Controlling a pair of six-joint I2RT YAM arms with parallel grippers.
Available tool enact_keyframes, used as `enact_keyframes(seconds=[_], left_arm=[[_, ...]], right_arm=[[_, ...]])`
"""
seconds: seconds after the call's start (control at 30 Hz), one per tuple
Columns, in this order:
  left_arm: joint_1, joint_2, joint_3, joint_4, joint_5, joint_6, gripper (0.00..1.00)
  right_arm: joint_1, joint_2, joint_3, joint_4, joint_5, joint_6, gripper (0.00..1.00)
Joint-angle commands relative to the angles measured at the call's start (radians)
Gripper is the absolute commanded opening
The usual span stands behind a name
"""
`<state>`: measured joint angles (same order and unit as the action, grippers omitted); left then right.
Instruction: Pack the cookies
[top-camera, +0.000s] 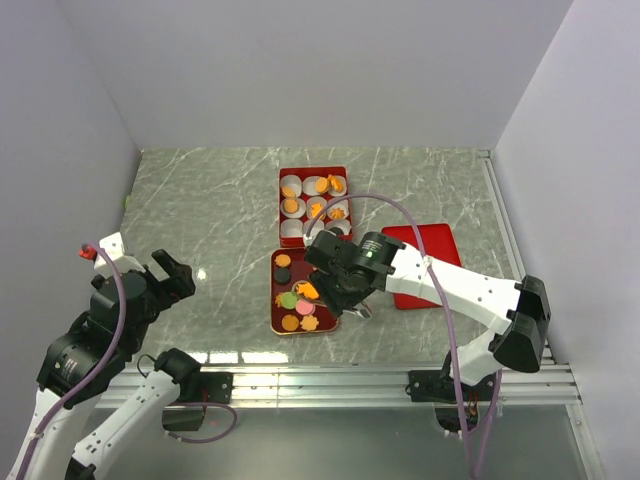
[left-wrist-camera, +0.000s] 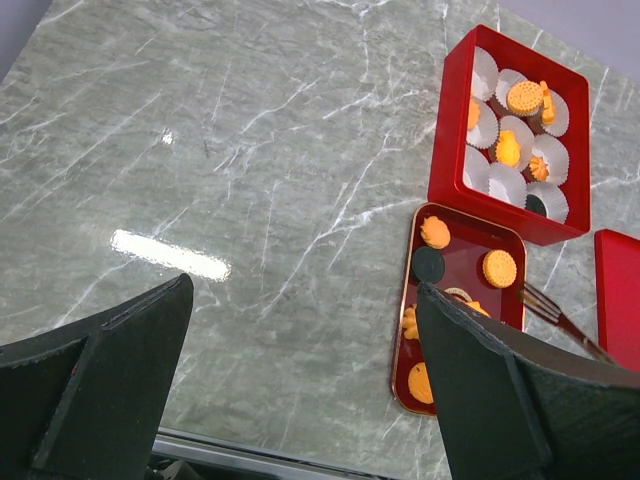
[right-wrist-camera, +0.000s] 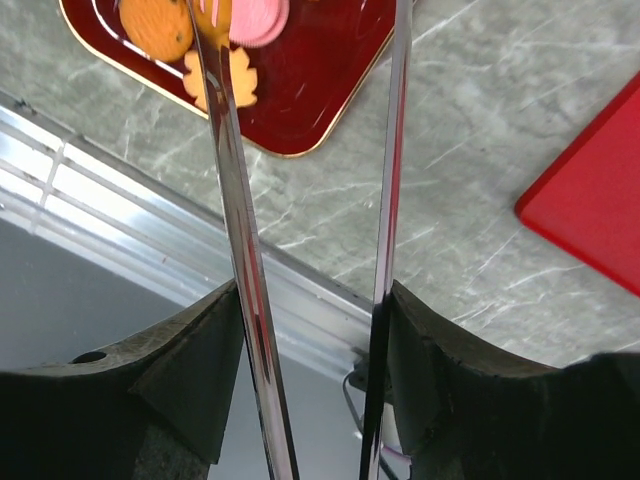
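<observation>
White arms (top-camera: 455, 282), black joints (top-camera: 522, 322), purple cables (top-camera: 372, 196)

The top edge cuts off the tongs (right-wrist-camera: 243, 250) and several cookies (right-wrist-camera: 160, 25)

No readable text, labels, brand marks, nos. or signs in any of the 3 views. Nothing legible on the cookies (left-wrist-camera: 499, 268), the red box (top-camera: 312, 171), the dark red tray (left-wrist-camera: 460, 262), the flat red lid (top-camera: 440, 245), the metal tongs (right-wrist-camera: 235, 200) or the marble-look table (top-camera: 200, 200). The arm housings show plain black and white surfaces apart from a small label on the right arm. Any small print there is too tiny to make out.
</observation>
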<state>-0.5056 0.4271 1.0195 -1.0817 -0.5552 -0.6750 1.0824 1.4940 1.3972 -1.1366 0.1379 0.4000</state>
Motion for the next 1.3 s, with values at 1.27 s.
enact_keyframes(seconds=[1.27], left_arm=[[-0.002, -0.028, 0.03, 0.0, -0.029, -0.02, 1.0]], right_arm=[[-0.078, 0.043, -0.101, 0.018, -0.17, 0.023, 0.5]])
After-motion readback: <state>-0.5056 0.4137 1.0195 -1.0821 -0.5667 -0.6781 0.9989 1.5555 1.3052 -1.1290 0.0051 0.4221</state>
